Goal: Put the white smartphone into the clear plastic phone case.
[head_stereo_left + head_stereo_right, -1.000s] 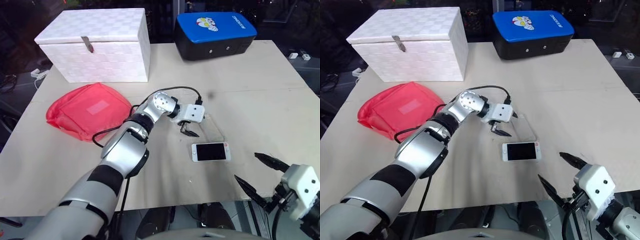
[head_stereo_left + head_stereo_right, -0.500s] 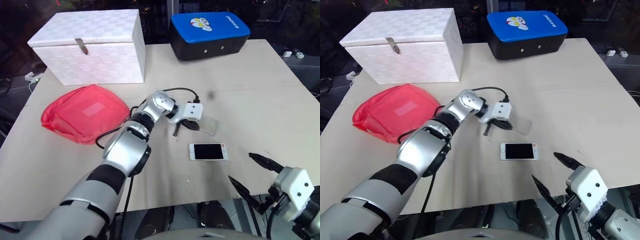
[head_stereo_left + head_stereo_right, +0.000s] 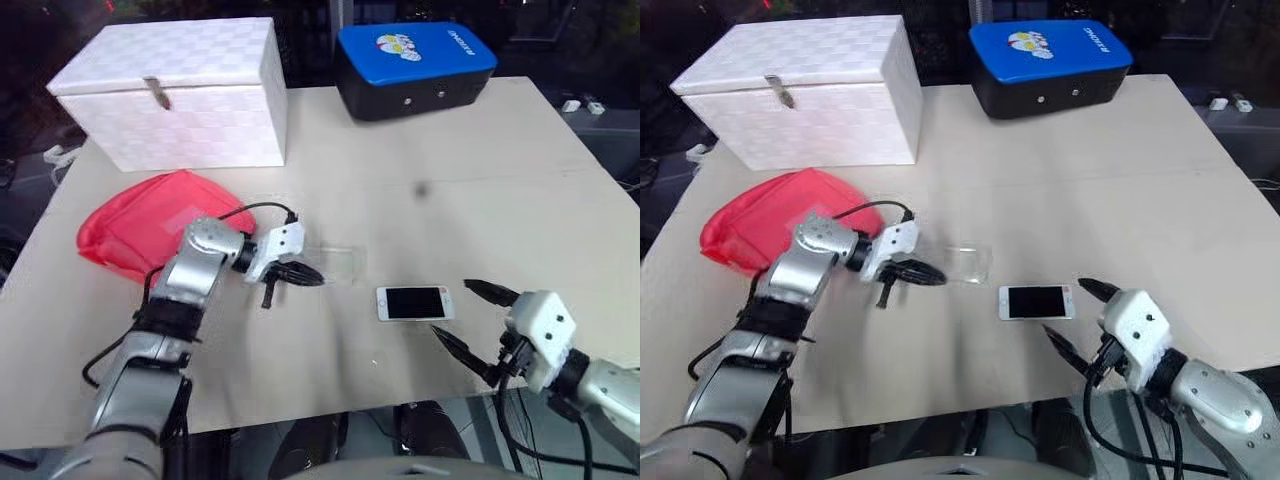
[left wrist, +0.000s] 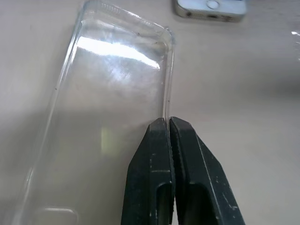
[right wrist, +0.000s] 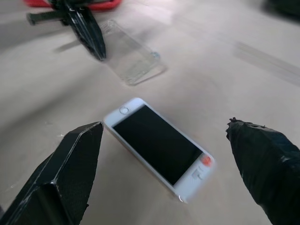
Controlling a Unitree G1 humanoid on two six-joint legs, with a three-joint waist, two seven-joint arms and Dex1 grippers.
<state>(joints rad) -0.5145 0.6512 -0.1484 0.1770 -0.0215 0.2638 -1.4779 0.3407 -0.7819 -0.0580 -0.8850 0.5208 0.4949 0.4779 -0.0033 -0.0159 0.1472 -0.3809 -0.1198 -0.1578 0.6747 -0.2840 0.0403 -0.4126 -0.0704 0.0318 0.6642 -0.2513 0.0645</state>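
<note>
While the right gripper (image 3: 465,315) hovers low at the near edge of the surface (image 3: 480,190) with its jaws spread wide, the white smartphone (image 3: 414,302) lies face up just beyond them, roughly centred on the gap but not yet between the fingertips. Its home-button end points toward the left gripper (image 3: 318,277) and the end with an orange mark toward the right arm. Farther along, the left gripper's jaws are pressed together on one long rim of the clear plastic phone case (image 3: 338,264), which lies flat on the surface with its open side up, near the phone but apart from it.

By this showing the step in hand is staging: case pinned by its edge, phone about to be taken. The next move likely calls for the right jaws to advance and straddle the phone's narrow width, close on its sides, and carry it over the case while the left holds the shell steady.

Behind them sit a red pouch (image 3: 140,222), a white box (image 3: 175,90) and a blue-topped case (image 3: 415,65).
</note>
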